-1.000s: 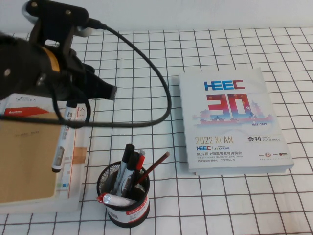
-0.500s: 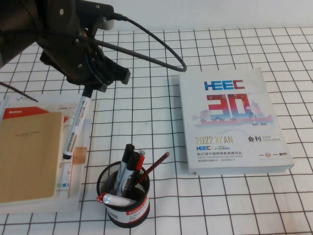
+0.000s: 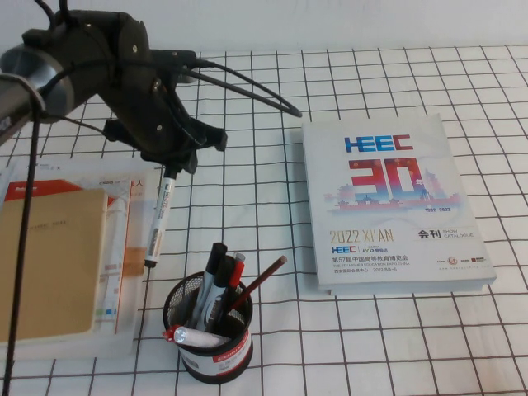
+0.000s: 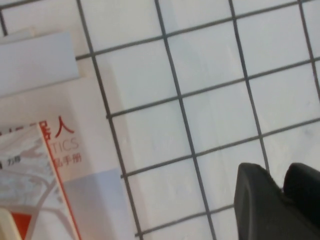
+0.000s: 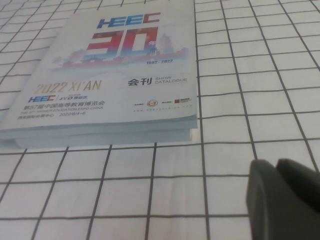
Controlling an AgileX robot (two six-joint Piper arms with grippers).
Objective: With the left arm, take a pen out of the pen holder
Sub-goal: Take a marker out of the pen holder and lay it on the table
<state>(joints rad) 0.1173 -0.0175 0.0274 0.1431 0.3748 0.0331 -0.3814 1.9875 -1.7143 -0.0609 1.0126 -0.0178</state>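
Note:
A black mesh pen holder (image 3: 206,334) stands near the table's front edge with several pens and a red pencil in it. In the high view my left gripper (image 3: 172,167) is behind the holder and a little to its left, shut on the top of a white marker pen (image 3: 159,221). The pen hangs tilted, its tip just above the table beside the booklets. The left wrist view shows the left gripper (image 4: 282,176) with its fingers close together over the grid cloth; the pen is hidden there. My right gripper (image 5: 278,168) is shut, low over the cloth near the catalogue's front corner.
A white HEEC catalogue (image 3: 394,206) lies right of the holder, also seen as the catalogue (image 5: 107,75) in the right wrist view. A brown notebook (image 3: 49,264) on stacked booklets (image 4: 47,145) lies at the left. The arm's black cable (image 3: 247,87) loops over the table's middle.
My left arm has swung to the right, carrying the white pen from above the notebook to the edge of the booklets, nearer the table's middle. The holder and catalogue stay put.

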